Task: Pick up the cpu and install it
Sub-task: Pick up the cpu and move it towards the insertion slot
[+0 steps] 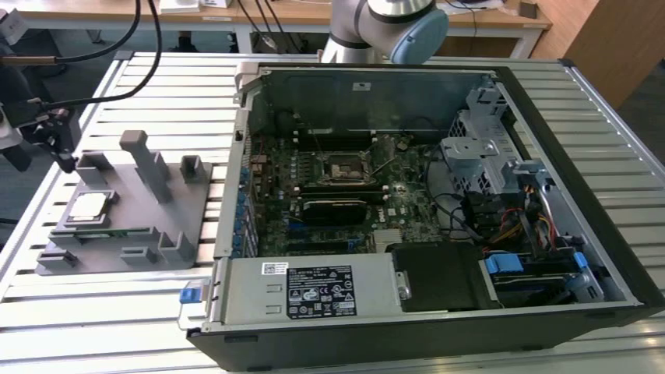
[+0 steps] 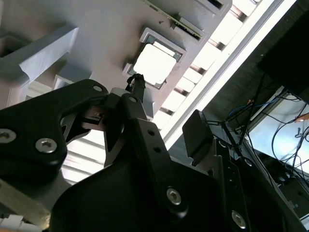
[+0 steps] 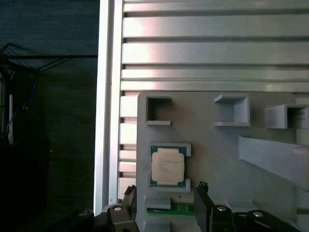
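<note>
Slatted aluminium tabletop (image 1: 135, 327) carries a grey fixture plate (image 1: 120, 222) and an open computer case (image 1: 582, 156). Your cpu (image 3: 167, 166) lies flat in its nest near the plate's edge on the exterior view's left, untouched. Your gripper (image 3: 165, 189) hangs over it, spread wider than the chip and holding nothing. Watch the nest's raised corner walls (image 3: 186, 151). A fingertip (image 3: 202, 191) landing on one, or on the green board (image 3: 169, 209) just beside, would likely tip the chip. A skewed hold could then misseat it in the motherboard socket (image 1: 343, 167).
</note>
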Robot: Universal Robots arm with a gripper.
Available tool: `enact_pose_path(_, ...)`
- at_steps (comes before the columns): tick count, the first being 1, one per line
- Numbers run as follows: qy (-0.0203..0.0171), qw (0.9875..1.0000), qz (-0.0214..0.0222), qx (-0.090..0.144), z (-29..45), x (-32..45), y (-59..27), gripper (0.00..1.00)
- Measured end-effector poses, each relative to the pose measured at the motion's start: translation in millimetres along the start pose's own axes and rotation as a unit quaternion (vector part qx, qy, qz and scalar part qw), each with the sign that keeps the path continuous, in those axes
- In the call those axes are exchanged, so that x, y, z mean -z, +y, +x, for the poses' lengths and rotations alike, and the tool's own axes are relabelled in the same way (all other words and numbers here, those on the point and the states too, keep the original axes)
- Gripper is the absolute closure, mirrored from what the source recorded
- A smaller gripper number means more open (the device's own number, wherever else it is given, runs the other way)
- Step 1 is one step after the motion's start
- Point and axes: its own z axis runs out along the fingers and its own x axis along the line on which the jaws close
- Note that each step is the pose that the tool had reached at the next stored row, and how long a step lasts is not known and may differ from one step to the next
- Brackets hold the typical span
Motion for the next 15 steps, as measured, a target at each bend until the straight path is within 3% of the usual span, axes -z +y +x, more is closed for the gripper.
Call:
enact_pose_path(6,0.0001,1.0000,-0.0007,0.000,0.2,-5.5,-0.7,0.42)
enact_pose_path(12,0.0000,0.9999,-0.0116,0.001,2.8,-12.1,-2.9,0.42)
enact_pose_path(15,0.0000,0.9999,-0.0116,0.001,2.6,-15.2,-3.1,0.42)
